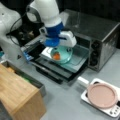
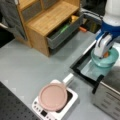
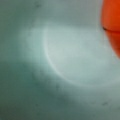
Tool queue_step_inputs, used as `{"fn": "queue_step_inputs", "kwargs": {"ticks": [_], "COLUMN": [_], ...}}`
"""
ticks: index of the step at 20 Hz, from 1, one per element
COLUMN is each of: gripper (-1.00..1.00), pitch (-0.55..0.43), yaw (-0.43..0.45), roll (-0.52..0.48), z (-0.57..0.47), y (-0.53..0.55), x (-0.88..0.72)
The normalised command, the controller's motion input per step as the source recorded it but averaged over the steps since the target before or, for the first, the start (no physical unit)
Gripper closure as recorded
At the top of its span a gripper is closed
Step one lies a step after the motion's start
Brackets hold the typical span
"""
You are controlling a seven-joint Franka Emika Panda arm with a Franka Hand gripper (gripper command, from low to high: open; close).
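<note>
The gripper hangs low over a pale teal glass bowl on the tray of a steel toaster oven; it is open. A small orange object lies in the bowl just beneath it, filling the wrist view's right edge.

Claw: stood inside teal bowl, beside orange item. Bowl sat on oven tray beneath. Pink pan on white hot plate, well apart, grey worktop.
</note>
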Motion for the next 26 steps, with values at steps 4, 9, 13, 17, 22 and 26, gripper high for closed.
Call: {"fn": "queue_step_inputs", "kwargs": {"ticks": [4,9,13,17,22,26], "gripper": [-1.00,-1.00,-1.00,-1.00,-1.00,-1.00], "pitch": [0.055,0.068,0.072,0.051,0.121,0.185], "yaw": [-0.048,-0.056,-0.018,0.250,0.402,0.534], "roll": [0.076,0.061,0.028,-0.026,-0.089,-0.105], "z": [0.02,0.10,0.27,0.32,0.26,0.19], "y": [0.03,0.00,-0.07,-0.12,-0.18,-0.32], "x": [0.11,0.15,0.17,0.13,0.10,0.03]}}
